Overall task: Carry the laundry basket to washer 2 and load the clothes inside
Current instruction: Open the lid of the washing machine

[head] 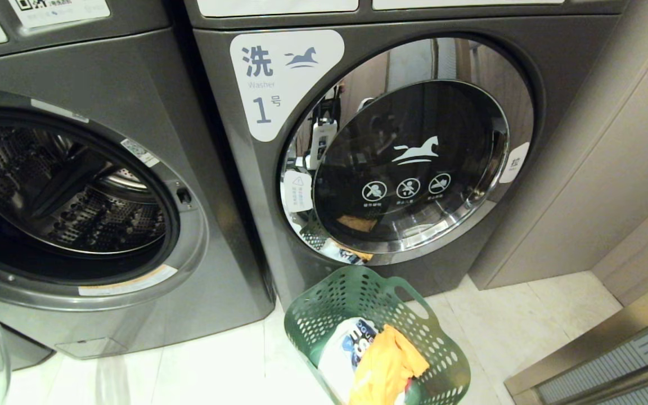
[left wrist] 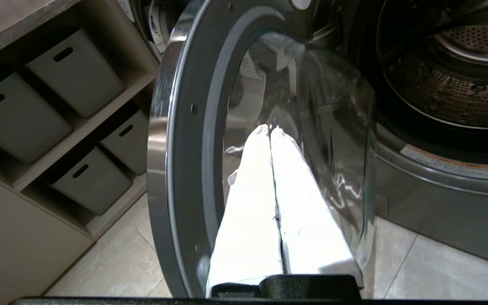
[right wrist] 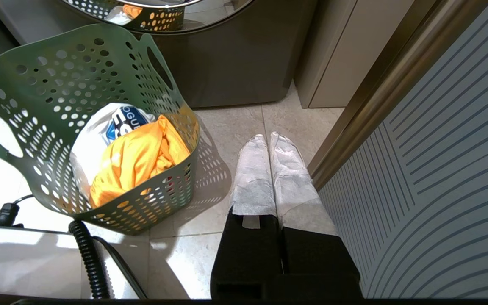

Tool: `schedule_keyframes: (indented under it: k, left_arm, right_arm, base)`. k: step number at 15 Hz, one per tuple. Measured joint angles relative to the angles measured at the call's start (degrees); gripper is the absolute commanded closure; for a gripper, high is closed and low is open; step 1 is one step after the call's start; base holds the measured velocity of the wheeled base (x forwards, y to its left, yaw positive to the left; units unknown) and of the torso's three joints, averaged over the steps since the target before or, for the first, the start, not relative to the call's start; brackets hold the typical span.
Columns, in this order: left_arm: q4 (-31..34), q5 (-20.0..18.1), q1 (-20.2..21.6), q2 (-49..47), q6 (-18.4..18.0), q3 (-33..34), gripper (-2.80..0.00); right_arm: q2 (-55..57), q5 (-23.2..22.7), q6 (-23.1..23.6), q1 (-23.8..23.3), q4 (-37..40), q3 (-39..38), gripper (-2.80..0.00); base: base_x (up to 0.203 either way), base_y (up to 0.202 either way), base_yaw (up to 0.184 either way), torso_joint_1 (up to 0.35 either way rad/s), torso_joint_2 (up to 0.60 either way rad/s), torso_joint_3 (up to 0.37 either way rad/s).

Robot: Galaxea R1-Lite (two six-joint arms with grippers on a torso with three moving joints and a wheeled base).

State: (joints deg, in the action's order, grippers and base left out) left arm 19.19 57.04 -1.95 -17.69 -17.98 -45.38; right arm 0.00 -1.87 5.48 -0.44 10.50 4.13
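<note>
You have the laundry basket (head: 324, 320) standing on the pale floor tiles (right wrist: 235, 127) in front of the closed washer marked 1 (head: 391, 163), with an orange garment (right wrist: 136, 159) and a white one (right wrist: 93, 140) inside. The open washer (head: 76, 197) stands to its left. Your left gripper (left wrist: 270, 131), fingers pressed together, touches that washer's swung-out door (left wrist: 184, 127). Your right gripper (right wrist: 268, 137), also pressed together, hangs beside the basket, apart from it

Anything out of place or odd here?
One thing: the laundry basket, clothes still inside, stands on the floor before the closed washer labelled 1, while the open washer is to its left. Nothing spilled or damaged.
</note>
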Motion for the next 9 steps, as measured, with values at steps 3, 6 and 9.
schedule_keyframes:
  k: [3,6,9]
  left_arm:
    - [0.06,0.19,-1.11,-15.72,5.45,-6.37,0.0]
    - [0.32,-2.86,4.04,-30.42,12.69,-7.67,0.0]
    - [0.05,-8.25,18.41,-39.12,14.47,-7.11,0.0]
  right_arm:
    - [0.0,-0.11,0.16,0.02,0.0,0.0,0.0]
    - [0.0,-0.14,0.16,0.02,-0.02,0.0,0.0]
    - [0.0,-0.06,-0.06,0.06,0.0,0.0,0.0]
  base:
    - [0.0,0.0,0.0,0.0,0.0,0.0]
    - [0.0,0.0,0.0,0.0,0.0,0.0]
    - [0.0,0.0,0.0,0.0,0.0,0.0]
